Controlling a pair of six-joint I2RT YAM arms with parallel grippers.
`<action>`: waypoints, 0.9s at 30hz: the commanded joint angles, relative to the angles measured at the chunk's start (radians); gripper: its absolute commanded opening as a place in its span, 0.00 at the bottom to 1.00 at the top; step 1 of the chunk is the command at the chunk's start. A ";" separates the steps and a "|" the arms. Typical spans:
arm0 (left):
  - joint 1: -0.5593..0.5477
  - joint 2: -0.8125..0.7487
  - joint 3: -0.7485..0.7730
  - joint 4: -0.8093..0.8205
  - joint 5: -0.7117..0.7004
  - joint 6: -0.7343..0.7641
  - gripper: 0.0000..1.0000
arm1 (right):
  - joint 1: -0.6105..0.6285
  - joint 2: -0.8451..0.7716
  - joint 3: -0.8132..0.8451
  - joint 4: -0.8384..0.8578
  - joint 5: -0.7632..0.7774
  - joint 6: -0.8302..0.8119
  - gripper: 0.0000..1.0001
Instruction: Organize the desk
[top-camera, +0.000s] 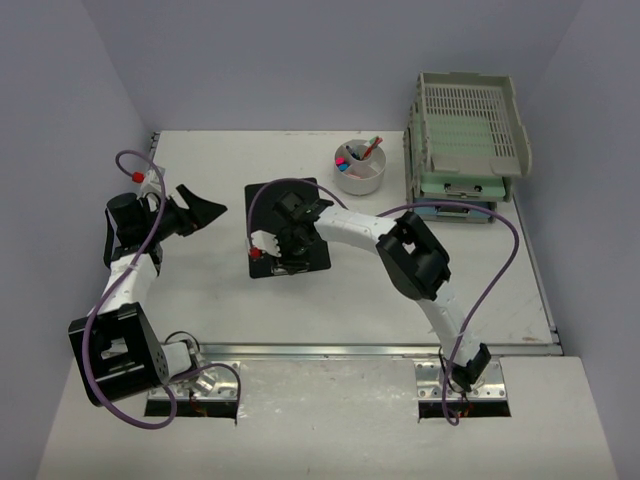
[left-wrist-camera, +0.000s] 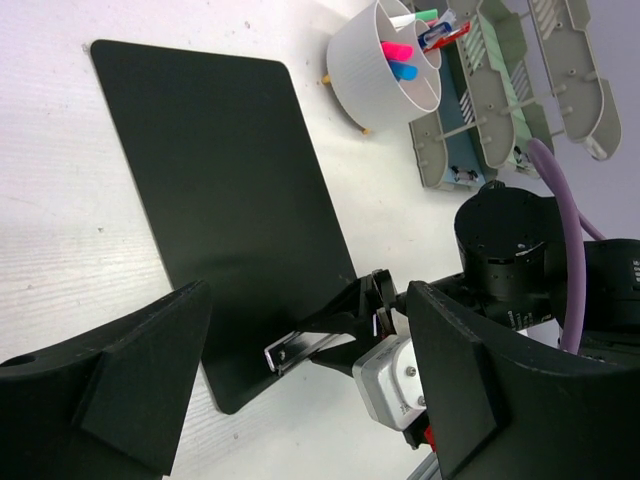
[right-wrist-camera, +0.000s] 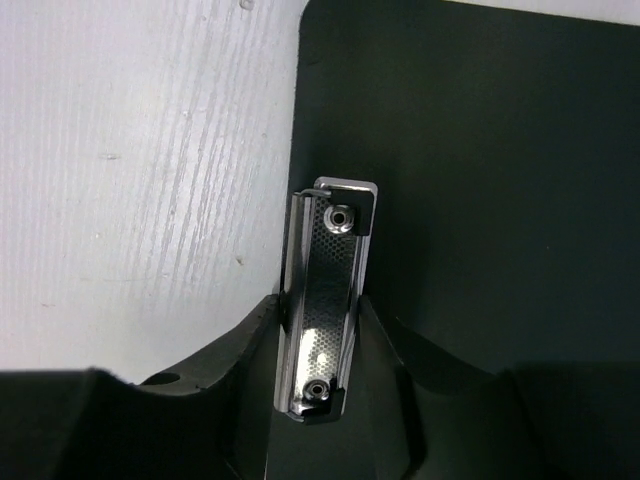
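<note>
A black clipboard (top-camera: 318, 262) (left-wrist-camera: 220, 200) lies flat in the middle of the white desk (top-camera: 200, 290). My right gripper (top-camera: 285, 240) (right-wrist-camera: 320, 322) reaches down over the board's near edge. In the right wrist view its two fingers (right-wrist-camera: 250, 350) press against both long sides of the shiny metal clip (right-wrist-camera: 330, 290) (left-wrist-camera: 300, 345). My left gripper (top-camera: 205, 212) (left-wrist-camera: 305, 300) hovers left of the clipboard, open, with nothing between its fingers.
A white round cup (top-camera: 359, 168) (left-wrist-camera: 385, 70) holding coloured markers stands behind the clipboard. Grey stacked paper trays (top-camera: 465, 140) (left-wrist-camera: 500, 90) fill the back right corner. Lilac walls close in the desk, and a metal rail (top-camera: 330, 350) runs along its front.
</note>
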 joint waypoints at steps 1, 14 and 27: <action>0.014 -0.022 0.016 0.053 0.009 -0.004 0.77 | 0.004 0.053 0.048 -0.051 -0.020 -0.020 0.33; 0.015 -0.029 0.010 0.063 0.002 0.000 0.76 | 0.005 -0.034 -0.043 -0.039 0.036 -0.021 0.00; 0.016 -0.093 -0.002 0.020 -0.044 0.064 0.77 | 0.009 -0.253 -0.024 -0.130 0.072 -0.079 0.00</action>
